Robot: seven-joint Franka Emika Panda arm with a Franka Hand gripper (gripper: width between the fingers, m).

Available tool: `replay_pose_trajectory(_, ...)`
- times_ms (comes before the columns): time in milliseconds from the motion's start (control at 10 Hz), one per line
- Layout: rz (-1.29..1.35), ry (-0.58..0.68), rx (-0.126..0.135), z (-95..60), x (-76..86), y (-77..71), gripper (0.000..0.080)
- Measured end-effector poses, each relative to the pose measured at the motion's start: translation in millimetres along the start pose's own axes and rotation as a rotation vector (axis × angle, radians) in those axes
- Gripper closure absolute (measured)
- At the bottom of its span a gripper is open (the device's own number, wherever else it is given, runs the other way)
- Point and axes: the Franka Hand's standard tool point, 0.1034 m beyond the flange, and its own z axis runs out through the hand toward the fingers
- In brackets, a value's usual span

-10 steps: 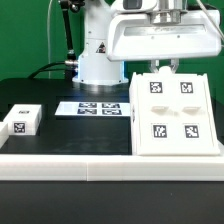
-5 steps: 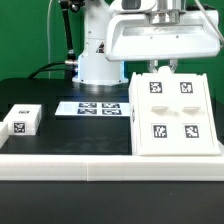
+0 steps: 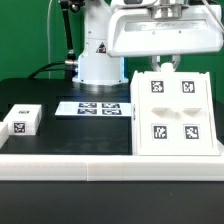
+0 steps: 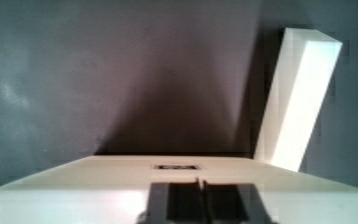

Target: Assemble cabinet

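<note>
The cabinet (image 3: pixel 175 111), a big white box with several black-and-white tags on its front face, lies on the black table at the exterior view's right. My gripper (image 3: pixel 166 66) hangs over its far edge. In the wrist view the gripper (image 4: pixel 202 203) shows two dark fingers pressed together with only a thin line between them, set against the white cabinet body (image 4: pixel 105 172). A long white panel (image 4: pixel 297 95) stretches away beside it. A smaller white tagged block (image 3: pixel 21 119) sits alone at the exterior view's left, far from the gripper.
The marker board (image 3: pixel 94 106) lies flat in the middle of the table before the robot's white base (image 3: pixel 100 60). A long white rail (image 3: pixel 80 165) edges the table's front. Black table shows between the small block and the cabinet.
The gripper has barely moved over the cabinet's far edge. The cabinet has tilted up a little; the small block has not moved.
</note>
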Motion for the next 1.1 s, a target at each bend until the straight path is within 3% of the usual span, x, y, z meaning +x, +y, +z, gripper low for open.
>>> replay_pose_trajectory(300,0.001,-0.001,0.001,-1.8,3.3,1.1,0.0795)
replay_pose_trajectory(800,0.003,-0.04,0.017,-14.4,24.8,3.0,0.0795)
replay_pose_trajectory(1100,0.002,-0.04,0.016,-13.4,23.4,3.2,0.0795)
